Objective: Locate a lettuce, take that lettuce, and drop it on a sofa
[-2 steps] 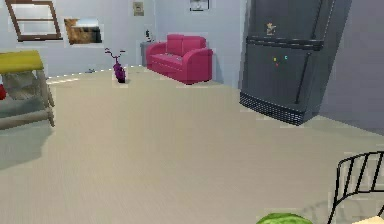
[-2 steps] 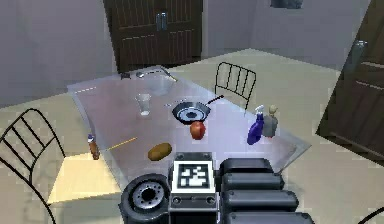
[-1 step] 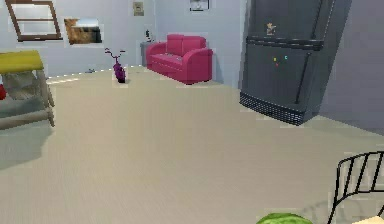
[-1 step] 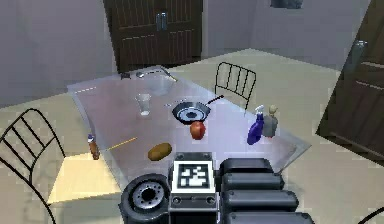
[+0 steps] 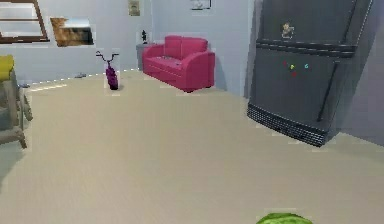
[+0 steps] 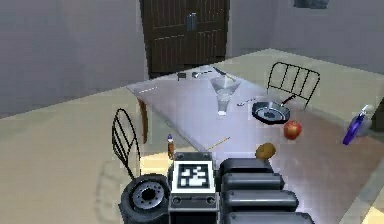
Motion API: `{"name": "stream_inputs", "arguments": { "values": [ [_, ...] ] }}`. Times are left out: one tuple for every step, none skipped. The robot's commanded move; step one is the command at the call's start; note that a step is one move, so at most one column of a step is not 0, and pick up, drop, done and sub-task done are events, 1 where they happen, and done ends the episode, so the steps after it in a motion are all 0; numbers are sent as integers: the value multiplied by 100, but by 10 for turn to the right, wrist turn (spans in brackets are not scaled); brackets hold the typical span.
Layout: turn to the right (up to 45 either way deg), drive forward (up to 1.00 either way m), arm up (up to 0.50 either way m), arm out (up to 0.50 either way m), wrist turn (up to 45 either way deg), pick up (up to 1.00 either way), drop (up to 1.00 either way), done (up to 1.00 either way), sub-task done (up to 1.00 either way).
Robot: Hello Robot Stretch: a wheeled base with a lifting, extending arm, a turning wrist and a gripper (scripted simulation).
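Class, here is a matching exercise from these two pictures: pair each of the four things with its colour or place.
Things:
1. sofa
2. fridge
3. frying pan
4. double door

Colour or place:
A. dark brown, behind the table
B. pink, against the far wall
C. lying on the tabletop
D. dark grey, at the forward view's right

Pairs: 1-B, 2-D, 3-C, 4-A

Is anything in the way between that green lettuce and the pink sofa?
Nothing visible does: bare floor runs from the lettuce to the sofa. The grey fridge stands off to the forward view's right, the purple scooter to its left.
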Motion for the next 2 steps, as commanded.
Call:
{"name": "stream_inputs", "arguments": {
  "values": [
    [-120,0,0,0,0,0,0,0,0],
    [0,100,0,0,0,0,0,0,0]
  ]
}}
